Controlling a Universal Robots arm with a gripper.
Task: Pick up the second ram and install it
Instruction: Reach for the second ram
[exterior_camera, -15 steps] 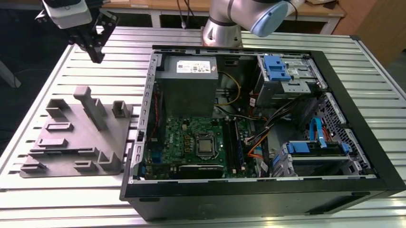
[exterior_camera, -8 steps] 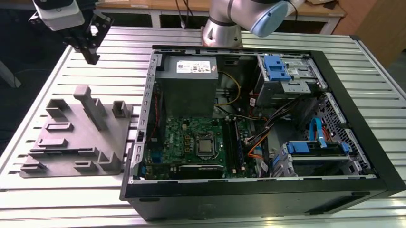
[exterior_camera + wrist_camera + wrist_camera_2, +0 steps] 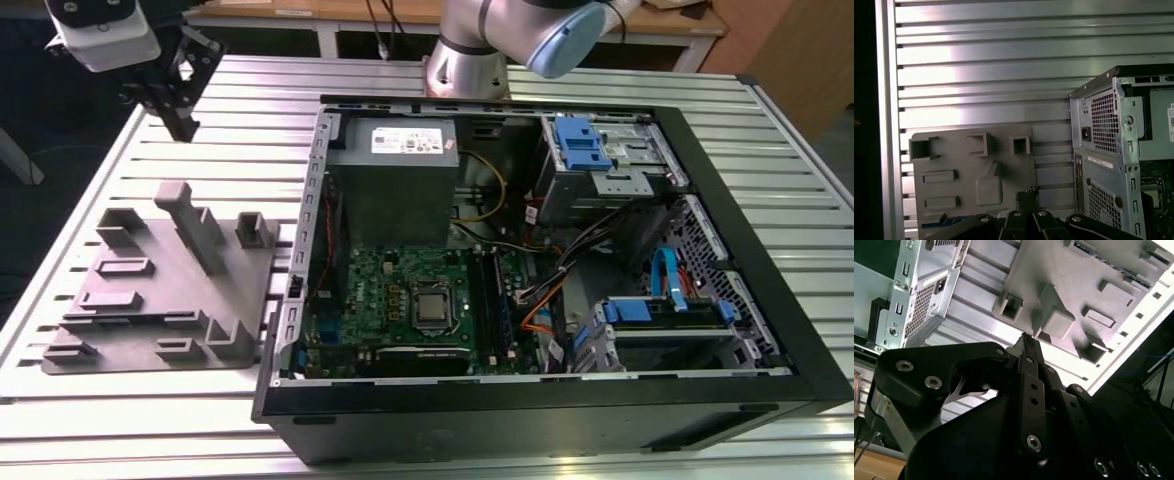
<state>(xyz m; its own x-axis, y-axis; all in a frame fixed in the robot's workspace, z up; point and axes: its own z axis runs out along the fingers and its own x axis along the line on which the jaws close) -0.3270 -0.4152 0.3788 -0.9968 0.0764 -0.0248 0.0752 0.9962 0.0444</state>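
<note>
The second ram I can't pick out for certain. A bluish strip point(image 3: 938, 223) at the edge of the holder tray point(image 3: 160, 300) in the first wrist view might be it, half hidden behind my own linkage. My gripper point(image 3: 179, 128) hangs high and well apart from the tray, claw narrow, tips together, nothing between them. For the pick, I'd judge it wants a wider claw squared to the stick's long edge. It should drop straight down, clear of the grey posts point(image 3: 187, 225). Beside the tray sits the open tower case point(image 3: 534, 412), motherboard point(image 3: 400, 300) exposed. Everything rests on a ribbed aluminium table point(image 3: 107, 420), with wooden benches point(image 3: 294, 12) behind.
</note>
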